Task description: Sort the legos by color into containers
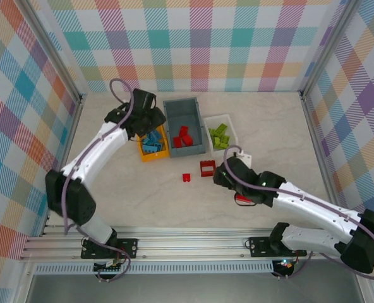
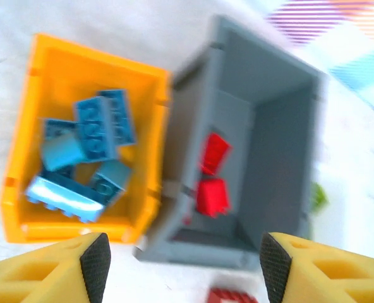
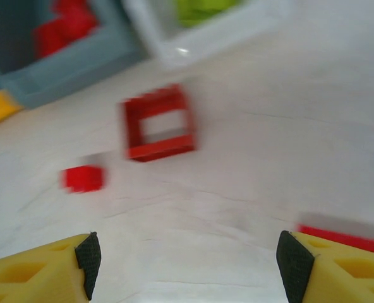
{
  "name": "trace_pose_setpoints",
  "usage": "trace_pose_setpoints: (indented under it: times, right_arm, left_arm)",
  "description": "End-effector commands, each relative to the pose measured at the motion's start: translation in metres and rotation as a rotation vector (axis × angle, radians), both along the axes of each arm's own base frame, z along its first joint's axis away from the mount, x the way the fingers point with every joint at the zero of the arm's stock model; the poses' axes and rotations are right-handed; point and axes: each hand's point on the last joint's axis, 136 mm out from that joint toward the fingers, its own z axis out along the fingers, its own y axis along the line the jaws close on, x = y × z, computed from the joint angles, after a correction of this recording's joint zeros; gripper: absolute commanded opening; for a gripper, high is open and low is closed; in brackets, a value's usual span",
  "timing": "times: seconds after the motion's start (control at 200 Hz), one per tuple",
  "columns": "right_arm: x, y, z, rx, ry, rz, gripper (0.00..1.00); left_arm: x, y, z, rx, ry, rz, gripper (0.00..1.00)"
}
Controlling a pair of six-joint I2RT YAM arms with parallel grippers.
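Left gripper (image 2: 180, 265): jaws apart, empty, above orange bin (image 1: 153, 156), placed as if for a drop.
Orange bin: blue legos (image 2: 95, 136).
Grey bin (image 1: 182, 104): red legos (image 1: 184, 137).
Table (image 1: 143, 202): red bricks (image 1: 186, 177) and red frame (image 1: 207, 168), unsorted.
White bin (image 1: 233, 136): green legos (image 1: 220, 136).
Right gripper (image 3: 187, 265): wide, empty, near a red brick, probably its next pick.

Both arms (image 1: 102, 148) are white-shelled with black joints and purple cables (image 1: 63, 208), their yellow fingers (image 2: 35, 274) faced with black pads (image 2: 96, 265).
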Motion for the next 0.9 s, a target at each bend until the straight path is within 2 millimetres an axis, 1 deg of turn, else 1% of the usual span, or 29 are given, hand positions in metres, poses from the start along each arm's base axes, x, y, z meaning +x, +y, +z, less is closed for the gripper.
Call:
trace_pose_setpoints:
  times: [0.0, 0.03, 0.075, 0.11, 0.155, 0.2, 0.275, 0.38, 0.475, 0.575, 0.74, 0.895]
  right_arm:
    - [-0.041, -0.048, -0.042, -0.074, 0.292, -0.17, 0.78]
    - [-0.044, -0.049, -0.05, -0.05, 0.332, -0.184, 0.79]
    - [-0.044, -0.049, -0.061, -0.012, 0.376, -0.191, 0.82]
    - [-0.043, -0.049, -0.068, 0.005, 0.401, -0.184, 0.84]
    - [-0.04, -0.046, -0.073, 0.017, 0.424, -0.157, 0.86]
    - [-0.036, -0.045, -0.075, 0.008, 0.437, -0.136, 0.88]
    - [-0.032, -0.042, -0.08, 0.001, 0.455, -0.099, 0.91]
    - [-0.034, -0.047, -0.095, -0.038, 0.507, -0.096, 0.93]
    - [-0.036, -0.05, -0.112, -0.046, 0.542, -0.093, 0.93]
    - [-0.034, -0.051, -0.12, -0.066, 0.565, -0.091, 0.92]
    - [-0.03, -0.057, -0.123, -0.105, 0.549, -0.102, 0.86]
    - [-0.022, -0.057, -0.13, -0.128, 0.543, -0.091, 0.75]
  left_arm:
    - [-0.047, -0.054, 0.008, 0.062, -0.09, -0.24, 0.66]
    - [-0.062, -0.071, 0.008, 0.061, -0.112, -0.306, 0.66]
    - [-0.085, -0.091, 0.003, 0.062, -0.133, -0.387, 0.66]
    - [-0.102, -0.104, 0.0, 0.064, -0.153, -0.438, 0.66]
    - [-0.122, -0.115, -0.006, 0.067, -0.171, -0.487, 0.66]
    - [-0.139, -0.123, -0.012, 0.067, -0.177, -0.52, 0.66]
    - [-0.161, -0.129, -0.027, 0.061, -0.169, -0.544, 0.66]
    - [-0.184, -0.135, -0.039, 0.069, -0.164, -0.565, 0.66]
    - [-0.198, -0.137, -0.045, 0.075, -0.163, -0.58, 0.66]
    - [-0.208, -0.14, -0.046, 0.07, -0.171, -0.59, 0.65]
    - [-0.213, -0.136, -0.044, 0.085, -0.182, -0.579, 0.65]
    - [-0.213, -0.132, -0.037, 0.085, -0.208, -0.563, 0.65]
